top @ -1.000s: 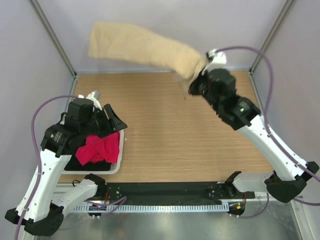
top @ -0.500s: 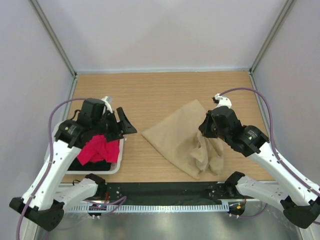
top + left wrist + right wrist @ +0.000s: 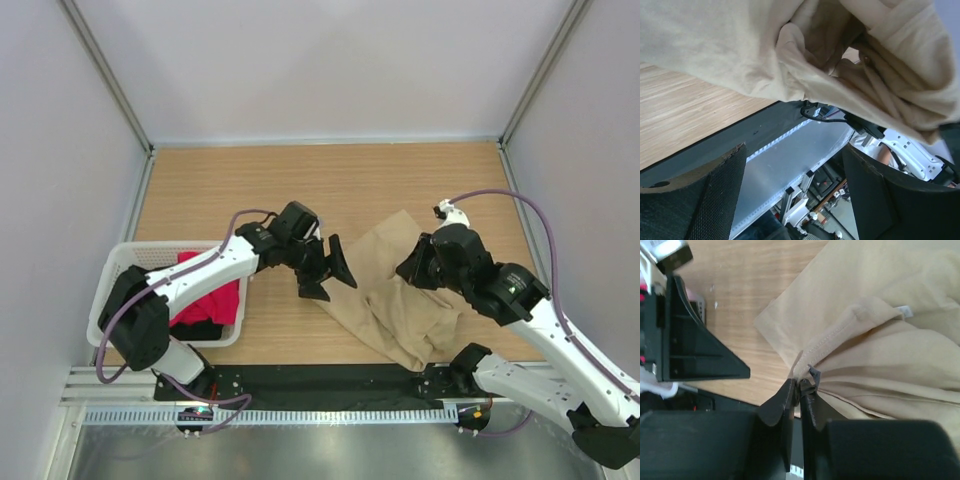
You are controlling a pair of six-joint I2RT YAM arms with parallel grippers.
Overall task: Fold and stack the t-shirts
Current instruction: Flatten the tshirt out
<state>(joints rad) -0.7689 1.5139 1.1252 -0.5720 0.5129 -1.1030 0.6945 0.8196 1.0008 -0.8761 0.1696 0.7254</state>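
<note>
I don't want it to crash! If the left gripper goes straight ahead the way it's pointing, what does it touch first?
Probably the tan t-shirt. The left gripper is open and aimed at its near edge; the wrist view shows bunched cloth right ahead, though depth is unclear.

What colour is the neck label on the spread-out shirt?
White: small neck label on the tan cloth t-shirt; clearest in right wrist view.

No legible writing, small white neck label [image 3: 904,312] on tan t-shirt [image 3: 890,365], too small to read
</note>
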